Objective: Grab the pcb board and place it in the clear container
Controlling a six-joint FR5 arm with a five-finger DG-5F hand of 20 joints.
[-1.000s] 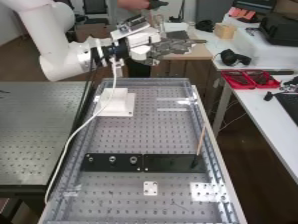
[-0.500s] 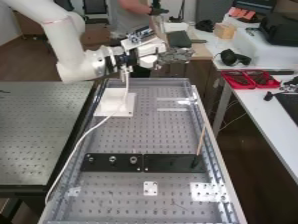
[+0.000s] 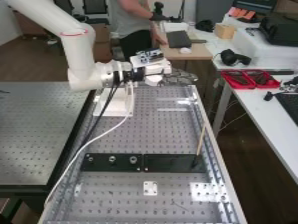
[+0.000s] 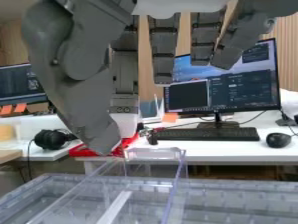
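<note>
My hand (image 3: 177, 77) is open, fingers loose & roughly straight, nothing gripped; it hangs over the far end of the bench, pointing across at the side desk. Just below it, clear container (image 4: 177, 185), long see-thru walls, prob. the drop spot. Near the wrist, a bit below, the white stepped block (image 3: 118, 103). Farther off, toward the bench's near end: black mounting plates (image 3: 112, 162) w/ a thin wooden stick (image 3: 201, 141) upright-ish at one side, then a small white plate (image 3: 150, 188) w/ holes. Past my fingertips, red bins (image 3: 249, 79) on the desk. Can't tell for sure where the pcb board is.

Step now, I'd say: find the board & line up, pre-grasp. To do it well: ID the board 1st, come in slow from above, palm down, thumb & fingers on opp. edges, light squeeze, no pressing on components. Lift straight up, high enough to clear the container's walls; clear plastic is easy to misjudge, so go extra high. Lower it flat inside, release low, back out vert. Main risks: clipping a rim, or the thin board slipping/tilting
</note>
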